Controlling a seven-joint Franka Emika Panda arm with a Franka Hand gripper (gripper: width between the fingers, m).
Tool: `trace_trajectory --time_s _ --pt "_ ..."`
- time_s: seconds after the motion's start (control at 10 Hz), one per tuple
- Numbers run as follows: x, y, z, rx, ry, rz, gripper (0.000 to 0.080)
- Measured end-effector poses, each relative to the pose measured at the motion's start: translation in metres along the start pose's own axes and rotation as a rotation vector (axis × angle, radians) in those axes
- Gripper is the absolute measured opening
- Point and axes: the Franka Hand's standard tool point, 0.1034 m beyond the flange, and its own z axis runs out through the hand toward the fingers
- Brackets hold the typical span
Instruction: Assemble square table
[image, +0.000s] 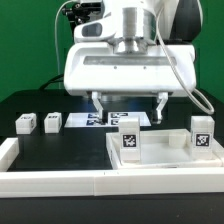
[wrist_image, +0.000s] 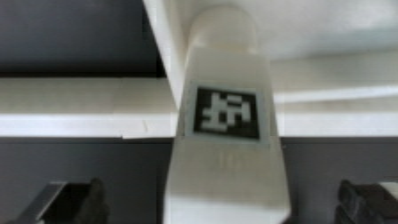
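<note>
Wrist view: the gripper (wrist_image: 221, 204) has its jaws spread wide and holds nothing. A tagged leg (wrist_image: 226, 112) rises between them, touching neither. Seen from outside, this leg stands upright in the corner of the tabletop (image: 165, 150) on the exterior view's left, with a second leg (image: 203, 135) in the opposite corner. The tabletop lies on the exterior view's right; two loose legs (image: 25, 123) sit close together on the left, with the marker board (image: 85, 120) behind. The legs look light, rigid and smooth, so likely slippery: best pinched squarely across flat opposite faces, low enough not to tip
</note>
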Motion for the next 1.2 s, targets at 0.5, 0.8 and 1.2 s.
trace_trajectory --time_s 0.5,0.8,1.2 --pt "-0.003 0.001 0.0 0.051 -0.217 0.012 0.0648" --pt "-0.007 -0.001 0.004 0.097 -0.443 0.021 0.0648" --pt "-0.005 0.004 0.015 0.104 -0.526 0.024 0.0648"
